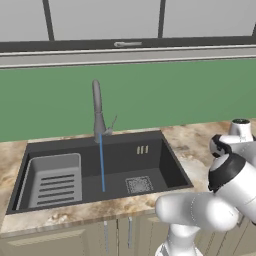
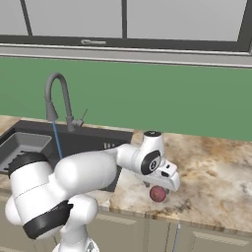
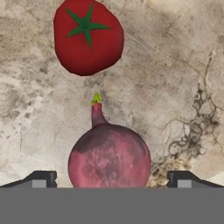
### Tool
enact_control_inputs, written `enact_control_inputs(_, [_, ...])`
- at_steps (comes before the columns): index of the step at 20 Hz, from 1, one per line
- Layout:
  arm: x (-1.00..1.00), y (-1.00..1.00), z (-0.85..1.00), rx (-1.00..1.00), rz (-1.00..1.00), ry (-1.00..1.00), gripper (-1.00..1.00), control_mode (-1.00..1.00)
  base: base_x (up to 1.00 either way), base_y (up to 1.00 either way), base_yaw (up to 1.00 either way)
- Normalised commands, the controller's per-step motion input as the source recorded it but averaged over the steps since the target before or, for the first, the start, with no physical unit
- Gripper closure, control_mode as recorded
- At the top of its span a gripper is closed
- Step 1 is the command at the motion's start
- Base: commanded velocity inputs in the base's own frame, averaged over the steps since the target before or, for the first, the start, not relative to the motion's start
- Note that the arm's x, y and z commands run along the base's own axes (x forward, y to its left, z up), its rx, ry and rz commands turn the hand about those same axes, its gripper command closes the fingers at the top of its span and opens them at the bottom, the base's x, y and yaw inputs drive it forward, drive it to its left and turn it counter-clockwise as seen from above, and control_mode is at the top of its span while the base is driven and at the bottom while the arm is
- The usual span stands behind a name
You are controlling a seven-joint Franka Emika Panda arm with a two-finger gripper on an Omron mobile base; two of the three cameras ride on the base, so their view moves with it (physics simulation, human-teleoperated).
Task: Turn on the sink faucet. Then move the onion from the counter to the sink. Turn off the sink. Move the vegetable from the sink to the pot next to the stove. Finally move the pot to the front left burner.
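Claw status: jaws spread to full width, nothing gripped. In the hand view its two dark fingertips stand one to each side of the onion, with a gap on both sides, so no contact is confirmed. The spread appears deliberate: a wide stance lets the tips pass either side of the bulb before closing.

Onion location: on the counter, to the right of the sink, near the front edge. In the right base view it shows as a small reddish ball directly beneath the hand, which points down at it. Its stem tip points away from the camera, toward a red tomato lying further along the stone. The two are apart, not touching. The tomato is no part of the task and sits clear of the closing path as far as can be judged.

Faucet: running. A thin blue stream falls from the spout into the basin, landing between the slotted tray insert and the drain grate. The first step is therefore judged complete.

Step in hand: the pick of the onion, at the point just before closure. Depth of the tips relative to the widest part of the bulb cannot be told from these views.

Risk noted: a round, smooth bulb may roll or squirt out if gripped above its middle.
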Motion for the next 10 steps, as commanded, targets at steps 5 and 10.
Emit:
enact_control_inputs(5, [0.00, 0.00, -0.08, 0.00, 0.00, 0.00, -1.00, -1.00, 0.00, 0.00, 0.00])
enact_control_inputs(10, [-0.01, 0.00, -0.08, 0.00, 0.00, 0.00, -1.00, -1.00, 0.00, 0.00, 0.00])
